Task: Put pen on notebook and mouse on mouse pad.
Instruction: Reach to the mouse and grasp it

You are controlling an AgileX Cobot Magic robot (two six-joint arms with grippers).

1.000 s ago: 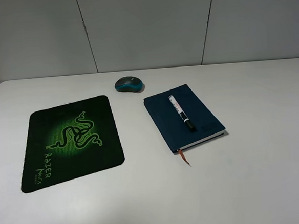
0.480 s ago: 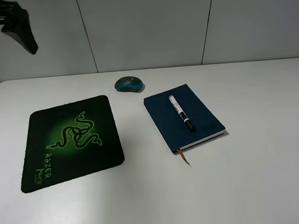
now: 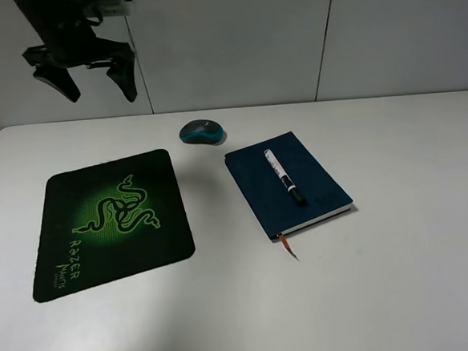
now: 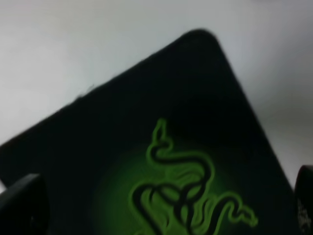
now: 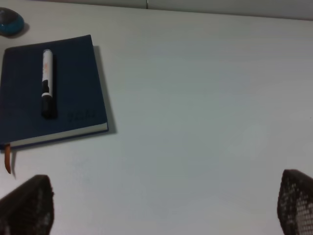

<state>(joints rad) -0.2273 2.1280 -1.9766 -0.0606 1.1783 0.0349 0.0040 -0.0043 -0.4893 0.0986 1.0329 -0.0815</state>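
Left end effector (image 3: 99, 90), jaws apart, above mouse pad (image 4: 88, 142), blurred and cropped.

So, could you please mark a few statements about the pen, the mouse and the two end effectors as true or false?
1. The pen lies on the notebook. True.
2. The mouse sits on the mouse pad. False: it rests on the bare table, apart from the pad.
3. The left end effector is shut on the mouse. False: it hangs open in the air, holding nothing.
4. The right end effector is open with nothing in it. True.
5. The notebook's ribbon bookmark sticks out onto the table. True.
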